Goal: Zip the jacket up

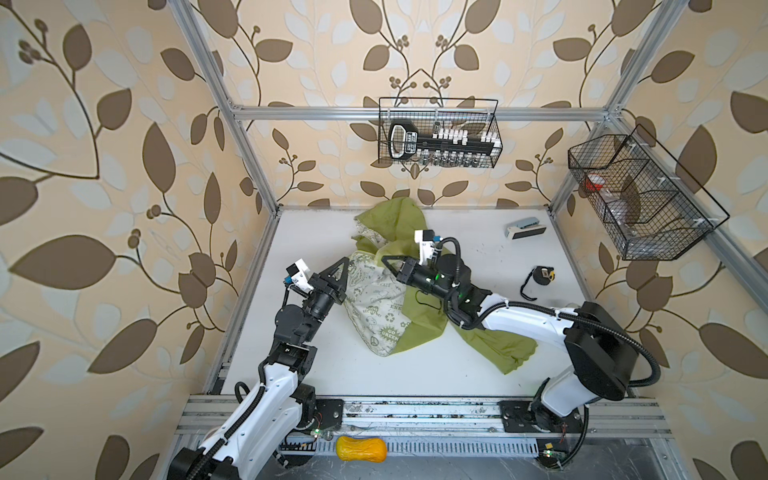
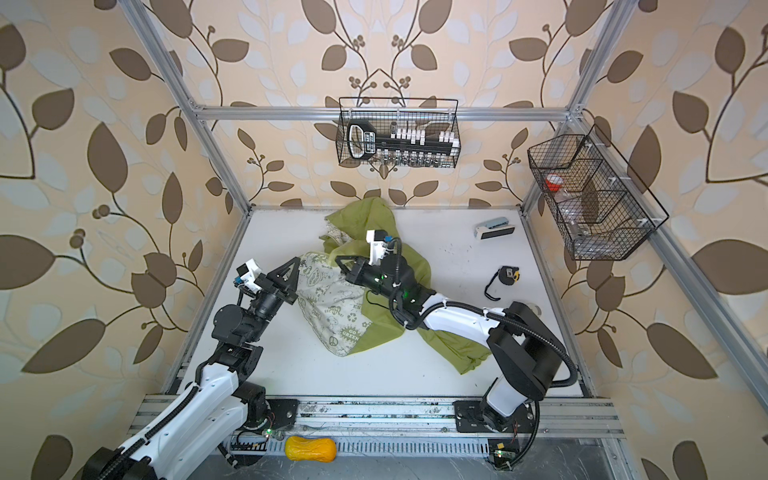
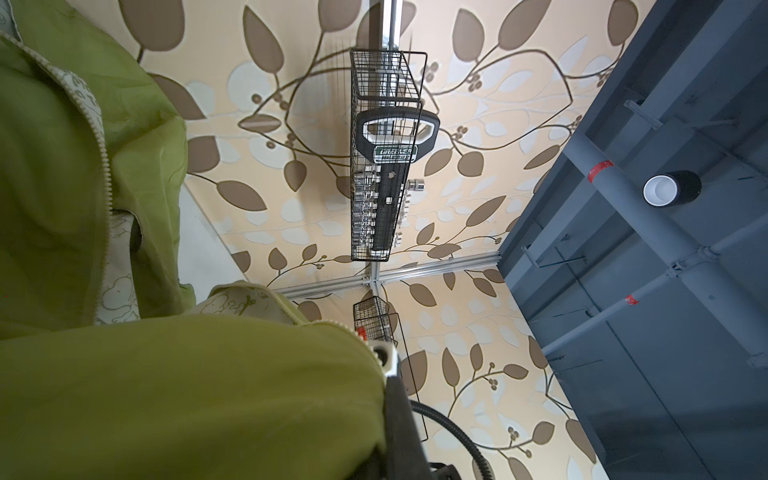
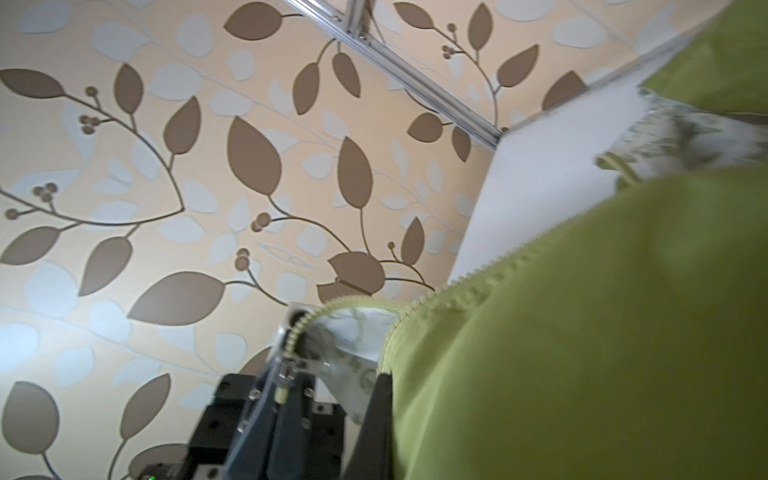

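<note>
The jacket (image 1: 419, 328) runs front-to-back (lining (image 1: 374, 307) showing), hood (image 1: 390, 220) rearmost.

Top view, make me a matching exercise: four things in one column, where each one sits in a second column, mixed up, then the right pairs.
Things
1. jacket
2. tape measure
3. socket set
4. orange squash

Places
A. in the wire basket on the back wall
B. on the slotted tray in front of the arm bases
C. crumpled across the middle of the white table
D. on the same table, nearer its right edge

Pairs: 1-C, 2-D, 3-A, 4-B
</note>
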`<state>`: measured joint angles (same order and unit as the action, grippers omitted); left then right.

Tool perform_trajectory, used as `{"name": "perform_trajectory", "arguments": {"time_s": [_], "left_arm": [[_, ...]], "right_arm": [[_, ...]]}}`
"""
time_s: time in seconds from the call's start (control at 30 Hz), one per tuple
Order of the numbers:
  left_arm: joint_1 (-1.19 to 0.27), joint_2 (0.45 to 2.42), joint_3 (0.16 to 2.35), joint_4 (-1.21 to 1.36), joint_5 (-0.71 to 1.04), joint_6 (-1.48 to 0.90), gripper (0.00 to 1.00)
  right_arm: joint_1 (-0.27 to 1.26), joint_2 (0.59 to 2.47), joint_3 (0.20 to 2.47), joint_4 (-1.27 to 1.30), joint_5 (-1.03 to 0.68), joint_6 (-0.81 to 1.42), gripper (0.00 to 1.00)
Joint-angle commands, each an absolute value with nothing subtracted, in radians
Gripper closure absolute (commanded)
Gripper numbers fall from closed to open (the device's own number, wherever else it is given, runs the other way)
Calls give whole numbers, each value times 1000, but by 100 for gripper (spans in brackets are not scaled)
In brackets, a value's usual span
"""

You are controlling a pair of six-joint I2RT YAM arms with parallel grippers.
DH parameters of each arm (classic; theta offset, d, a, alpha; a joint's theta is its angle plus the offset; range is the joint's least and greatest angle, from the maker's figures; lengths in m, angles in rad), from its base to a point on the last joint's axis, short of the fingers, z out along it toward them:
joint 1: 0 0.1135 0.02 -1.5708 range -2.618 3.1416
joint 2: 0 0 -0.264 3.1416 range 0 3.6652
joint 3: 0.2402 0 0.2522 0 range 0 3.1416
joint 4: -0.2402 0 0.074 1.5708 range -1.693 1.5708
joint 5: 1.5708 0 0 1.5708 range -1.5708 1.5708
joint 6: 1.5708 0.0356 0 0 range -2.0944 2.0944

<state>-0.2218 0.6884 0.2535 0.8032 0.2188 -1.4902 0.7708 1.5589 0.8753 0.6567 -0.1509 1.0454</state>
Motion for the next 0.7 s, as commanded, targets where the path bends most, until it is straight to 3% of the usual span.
{"name": "perform_trajectory", "arguments": {"time_s": [0.0, 0.07, 0.2, 0.33, 0.43, 0.53, 0.67], "left_arm": [[-221, 638, 254, 724, 191, -1412, 100], [-222, 631, 254, 665, 180, -1394, 100], [-221, 706, 265, 696, 172, -1378, 100], [-221, 841, 366, 757, 201, -1315, 100], [-222, 921, 418, 834, 232, -1312, 100], [-221, 920, 391, 850, 240, -1315, 100], [-222, 827, 292, 780, 210, -1292, 100]], "right_arm": [[631, 1443, 727, 510, -264, 1019, 100], [487, 1402, 722, 354, -337, 970, 100], [293, 1413, 938, 37, -425, 778, 100], [280, 1482, 1267, -196, -361, 591, 100], [347, 1485, 1379, -302, -261, 463, 100], [437, 1436, 1258, -322, -255, 426, 100], [541, 1330, 879, -168, -309, 490, 100]]}}
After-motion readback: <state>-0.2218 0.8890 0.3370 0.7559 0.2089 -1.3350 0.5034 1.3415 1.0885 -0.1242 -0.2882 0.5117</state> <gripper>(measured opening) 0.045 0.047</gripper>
